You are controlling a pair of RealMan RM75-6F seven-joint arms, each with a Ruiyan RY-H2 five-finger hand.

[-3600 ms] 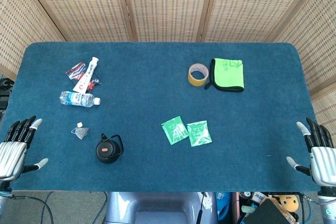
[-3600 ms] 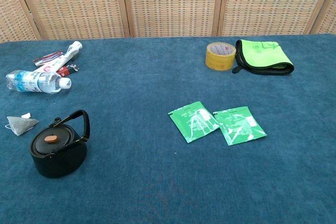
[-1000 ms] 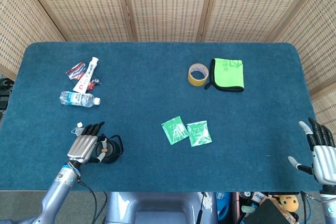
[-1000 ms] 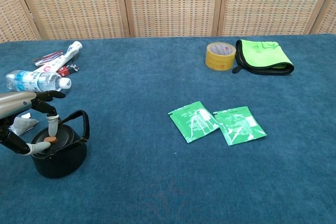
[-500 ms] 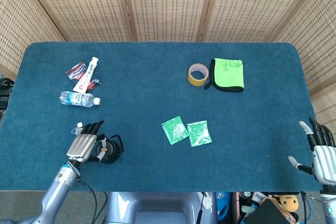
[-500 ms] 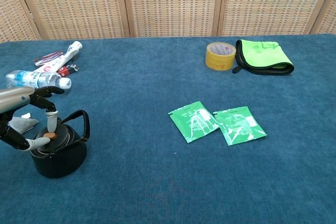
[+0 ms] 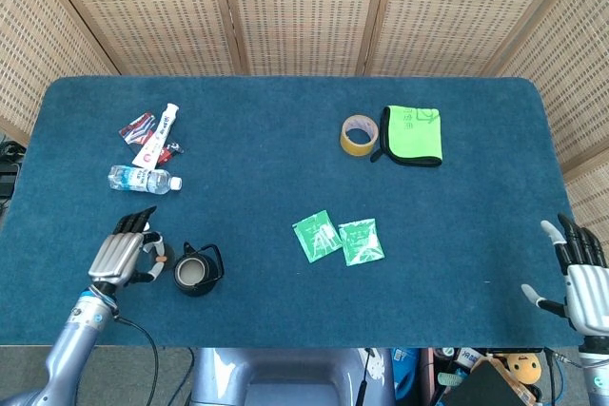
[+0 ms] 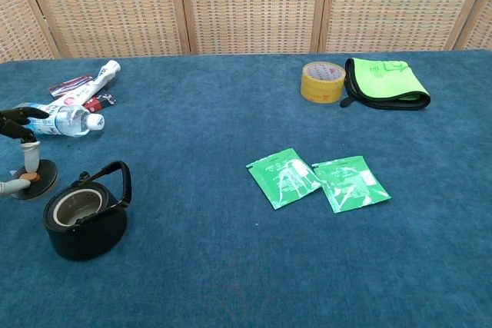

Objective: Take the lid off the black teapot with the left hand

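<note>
Lid pinched in left hand, beside teapot.

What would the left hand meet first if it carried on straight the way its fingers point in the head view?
Probably the water bottle: the left hand, holding the lid, points up-table toward it. Depth is unclear, so it might pass above.

Table cover: blue cloth, matt, short nap. Black teapot: matt, dull dark finish, looks like cast metal; pale inner wall shows at its mouth. Lid, just left of teapot: same matt black w/ small orange knob. Left hand: ribbed silver metal, black fingers. Sachets right of teapot: glossy green foil/plastic. Bottle behind teapot: clear plastic, shiny. Screens at back: woven cane, wood frames.
</note>
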